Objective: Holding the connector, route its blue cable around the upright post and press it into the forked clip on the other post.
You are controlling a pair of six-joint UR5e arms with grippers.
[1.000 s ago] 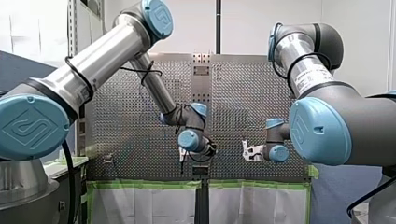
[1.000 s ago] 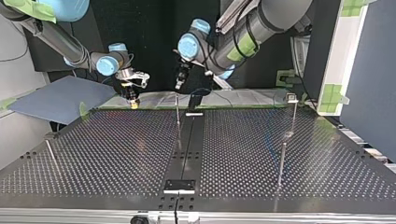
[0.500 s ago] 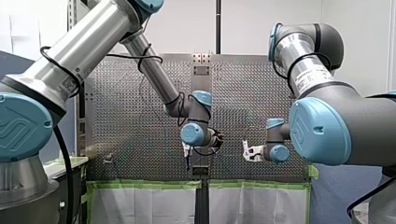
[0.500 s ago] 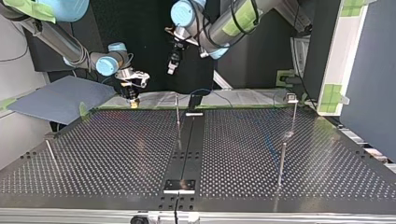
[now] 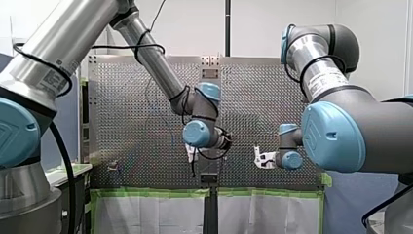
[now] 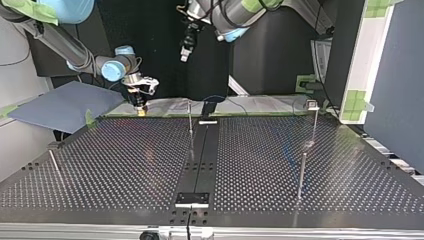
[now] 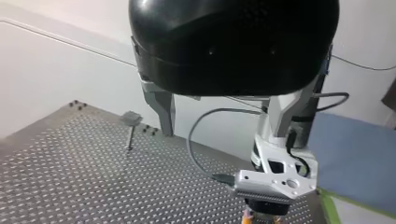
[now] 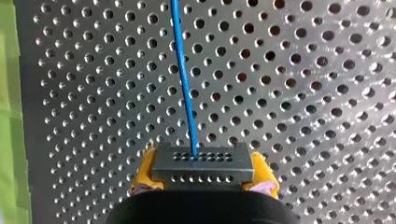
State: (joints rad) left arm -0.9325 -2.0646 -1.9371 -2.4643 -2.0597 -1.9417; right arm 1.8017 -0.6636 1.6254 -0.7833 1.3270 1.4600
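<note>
My R gripper (image 8: 204,178) is closed tight on the grey connector (image 8: 202,162), w/ one yellow pad (image 8: 145,170) on each side of it. The connector sits square between the pads, its holed face pointing away from the wrist. The blue cable (image 8: 183,79) leaves that face near the middle and runs almost straight ahead of the gripper. It passes over the perforated table (image 8: 303,93) and out of the wrist view. A green tape (image 8: 9,116) strip lies beside the gripper along the table's edge.

In the top view the R gripper (image 6: 140,106) points down, just above the table's edge. A blue-grey sheet (image 6: 60,105) lies off the table on its outer side. On its other side a thin post (image 6: 190,120) stands upright, near but apart from the gripper. Well beyond that is a post w/ a small block on top (image 6: 313,114); I can't make out a fork on it from here.

My L gripper (image 7: 219,134) is high above the table, well up from the R one. Its metal fingers (image 7: 164,109) are spread apart w/ nothing between them. Below and ahead of it, the L wrist view shows the R gripper's pale body, w/ the sheet (image 7: 359,154) beyond. The front view shows both grippers side by side, L (image 5: 191,154) and R (image 5: 259,159), w/ a clear gap between them.
</note>
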